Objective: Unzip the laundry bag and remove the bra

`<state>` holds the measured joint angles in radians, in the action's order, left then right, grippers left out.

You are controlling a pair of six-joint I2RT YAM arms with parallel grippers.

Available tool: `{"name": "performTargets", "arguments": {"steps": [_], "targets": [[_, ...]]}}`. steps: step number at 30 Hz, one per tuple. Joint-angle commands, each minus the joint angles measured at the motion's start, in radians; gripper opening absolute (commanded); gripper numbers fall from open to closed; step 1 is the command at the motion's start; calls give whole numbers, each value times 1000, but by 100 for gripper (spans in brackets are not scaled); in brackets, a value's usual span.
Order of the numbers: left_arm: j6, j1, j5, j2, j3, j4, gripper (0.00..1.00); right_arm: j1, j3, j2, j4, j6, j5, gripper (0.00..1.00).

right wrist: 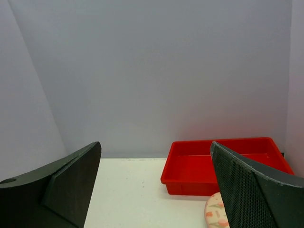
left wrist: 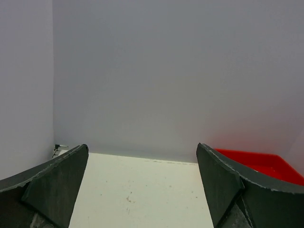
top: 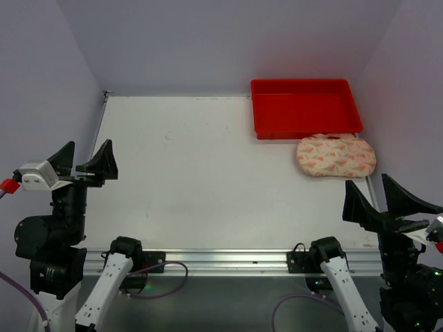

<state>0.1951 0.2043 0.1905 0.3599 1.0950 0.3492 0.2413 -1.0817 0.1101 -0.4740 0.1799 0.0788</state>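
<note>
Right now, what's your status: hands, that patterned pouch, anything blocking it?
Left gripper open, empty, far left. Right gripper open, empty, near side of laundry bag. Bag untouched, in front of red tray. Nothing blocking.

One table (top: 208, 159) fills the middle of the top view. At its upper right there is one red tray (top: 304, 107) and one laundry bag (top: 336, 155). There are two arms: the left gripper (top: 88, 149) at the left edge, the right gripper (top: 368, 185) at the lower right.
</note>
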Motion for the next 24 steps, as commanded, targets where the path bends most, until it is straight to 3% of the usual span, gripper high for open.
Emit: {"name": "performTargets", "arguments": {"steps": [1,6,11,16,20,21,24], "targets": [[13,4,-13,30,-21,19,100,1,6,8,-9,19,-19,99],[43,4,-36,74,-61,28,100,1,41,69,-31,114,10,99],[105,4,-77,154,-138,36,100,1,130,210,-49,237,-74,99],[129,3,-158,266,-207,27,100,1,163,485,-43,337,-135,99],[127,3,-163,315,-260,-2,100,1,151,722,-57,375,19,99],[125,3,-160,327,-268,-3,100,0,141,773,-69,388,138,99],[122,3,-151,332,-296,-18,100,-14,97,972,-95,426,267,99]]}}
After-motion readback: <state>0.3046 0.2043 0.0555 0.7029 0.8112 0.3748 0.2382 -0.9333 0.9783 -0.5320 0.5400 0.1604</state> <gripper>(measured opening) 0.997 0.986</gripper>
